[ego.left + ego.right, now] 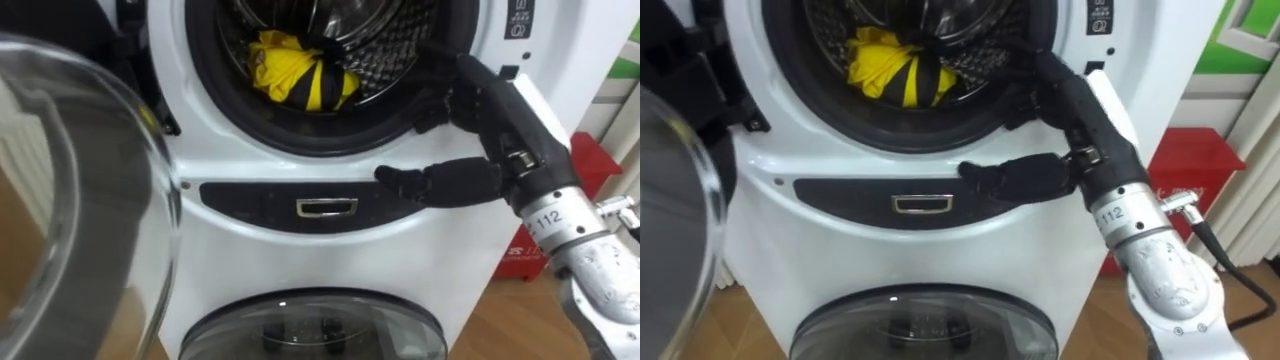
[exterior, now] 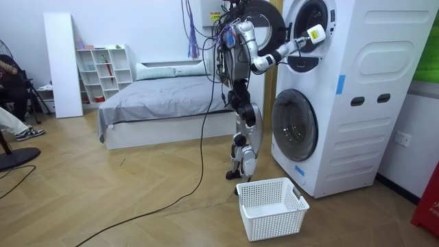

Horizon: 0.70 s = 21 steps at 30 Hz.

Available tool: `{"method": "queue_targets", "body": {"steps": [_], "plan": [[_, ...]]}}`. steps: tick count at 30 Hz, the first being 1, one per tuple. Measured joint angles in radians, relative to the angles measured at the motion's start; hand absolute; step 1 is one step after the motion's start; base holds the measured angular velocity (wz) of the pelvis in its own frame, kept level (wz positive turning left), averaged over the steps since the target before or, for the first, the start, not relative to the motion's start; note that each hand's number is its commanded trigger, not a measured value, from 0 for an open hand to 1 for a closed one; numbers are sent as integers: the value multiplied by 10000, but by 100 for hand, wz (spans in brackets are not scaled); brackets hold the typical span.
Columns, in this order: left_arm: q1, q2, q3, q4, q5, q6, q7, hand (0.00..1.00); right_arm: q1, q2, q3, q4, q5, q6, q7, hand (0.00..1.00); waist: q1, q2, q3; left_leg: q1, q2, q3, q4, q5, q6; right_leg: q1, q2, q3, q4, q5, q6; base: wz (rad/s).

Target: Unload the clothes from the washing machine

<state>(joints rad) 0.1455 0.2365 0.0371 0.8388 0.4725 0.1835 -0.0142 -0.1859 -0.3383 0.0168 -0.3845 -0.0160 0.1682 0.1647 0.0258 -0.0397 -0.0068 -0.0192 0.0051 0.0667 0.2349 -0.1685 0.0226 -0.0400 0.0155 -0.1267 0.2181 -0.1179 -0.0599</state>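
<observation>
**Right hand reaching at the drum mouth, clothes lying inside**

The robot is standing upright on the wooden floor, facing a white washing machine [image 1: 300, 255] that is sitting on top of a second one. A white basket [image 2: 272, 206] is sitting on the floor just beside its feet, in front of the lower machine. A bed [image 2: 158, 96] and a white shelf [image 2: 103, 68] are standing well behind it.

The upper machine's round glass door [image 1: 60, 200] is hanging open on the robot's left. The clothes [image 1: 290, 75], a yellow and black bundle, are lying in the bottom of the drum, near the front.

The right hand [image 1: 500, 120] is reaching up to the right side of the drum opening. Its fingers [image 1: 440, 100] are stretching over the dark rubber rim, and its thumb [image 1: 430, 185] is sticking out well apart from them, across the dark panel below the opening. The hand is spread and holding nothing, well apart from the clothes.
</observation>
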Motion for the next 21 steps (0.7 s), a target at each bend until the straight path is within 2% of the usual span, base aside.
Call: {"method": "queue_targets", "body": {"steps": [5,10,15,21], "plan": [[134,16,10,241,-5,16,-3,0,136,-258,0,-471,-549,102,519,0,37,7,-15,317,49,9,-319,45,-109,238,62,8,-136,-63,-109,2],[136,19,11,241,-11,-11,-146,0,136,-265,-5,-730,-767,220,830,0,34,3,-17,478,82,61,-449,45,-151,326,101,38,-136,-82,-214,-1],[145,27,12,-166,-16,-25,-366,0,137,-282,-27,-1021,-991,330,1081,0,4,-6,-20,442,95,67,-479,37,-164,278,113,46,-144,-105,-221,0],[147,218,8,-308,-103,-311,-474,0,136,-286,-68,-1120,-974,330,1473,0,2,-74,-56,494,153,156,-518,13,-205,300,189,138,-148,-95,-259,-4]]}}
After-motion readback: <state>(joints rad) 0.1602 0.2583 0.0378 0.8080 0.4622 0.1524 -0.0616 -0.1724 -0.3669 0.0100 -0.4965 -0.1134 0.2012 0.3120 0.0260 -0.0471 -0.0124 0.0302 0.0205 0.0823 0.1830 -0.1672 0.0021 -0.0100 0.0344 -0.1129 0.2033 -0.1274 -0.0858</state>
